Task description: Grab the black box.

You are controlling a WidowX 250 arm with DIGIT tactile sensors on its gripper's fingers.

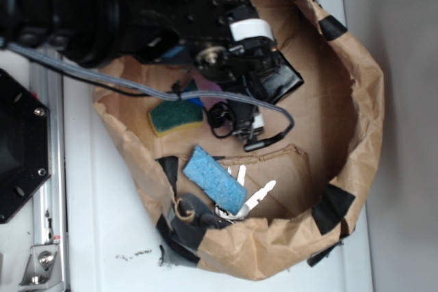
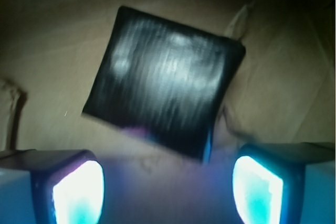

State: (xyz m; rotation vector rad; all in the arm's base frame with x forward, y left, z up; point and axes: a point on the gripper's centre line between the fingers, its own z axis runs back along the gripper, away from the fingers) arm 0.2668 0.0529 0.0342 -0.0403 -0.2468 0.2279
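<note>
A brown paper basin (image 1: 363, 100) with black tape patches on its rolled rim takes up most of the exterior view and holds everything else. The robot arm (image 1: 102, 5) reaches in from the upper left, with a grey cable (image 1: 137, 87) running below it.

The gripper (image 2: 168, 182) is over the upper middle of the basin. In the wrist view its two fingers (image 2: 79, 192) sit well apart at the bottom corners, pads lit bluish, nothing between them: jaws open, holding nothing.

The black box (image 2: 165, 80) lies flat on the cardboard floor just ahead of the jaws, rotated so that one corner points toward the gap between them. It is not touching either finger. In the exterior view it shows partly under the gripper, on its far right side.

On the other side of the jaws, toward the near rim: a blue sponge (image 1: 215, 177), then a green and yellow sponge (image 1: 174, 117) to the left. Smaller: white keys (image 1: 256, 193) just beside the blue sponge.
</note>
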